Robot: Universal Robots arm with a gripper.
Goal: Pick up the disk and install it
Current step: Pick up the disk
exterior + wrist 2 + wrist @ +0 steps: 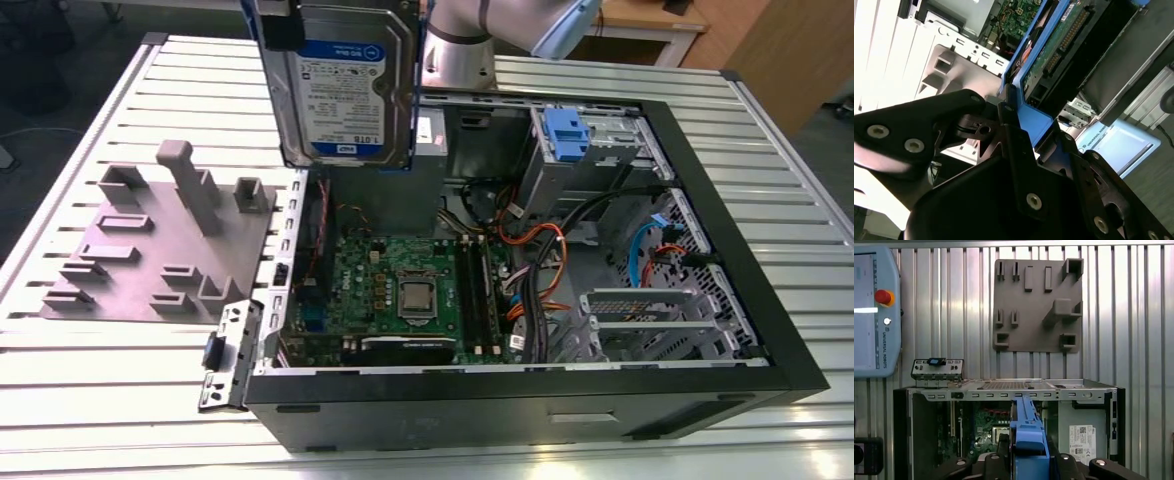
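Observation:
The disk [344,88], a silver hard drive with a white-and-blue label in a blue carrier, hangs upright in the air above the rear left corner of the open computer case [747,300]. It touches nothing below it. In the second wrist view, my gripper [1036,122] is shut on the blue end of the carrier [1031,117], and the disk's green circuit board [1054,55] faces the camera. In the first wrist view, the carrier [1026,432] stands edge-on between the black fingers [1003,446], over the case's interior.
Inside the case lie the motherboard [414,290], cable bundles [534,250] and a drive bay holding another blue-tabbed carrier [567,135]. A grey fixture plate [160,240] with raised slots lies at the exterior view's left. A teach pendant [874,310] lies on the slatted table [120,400].

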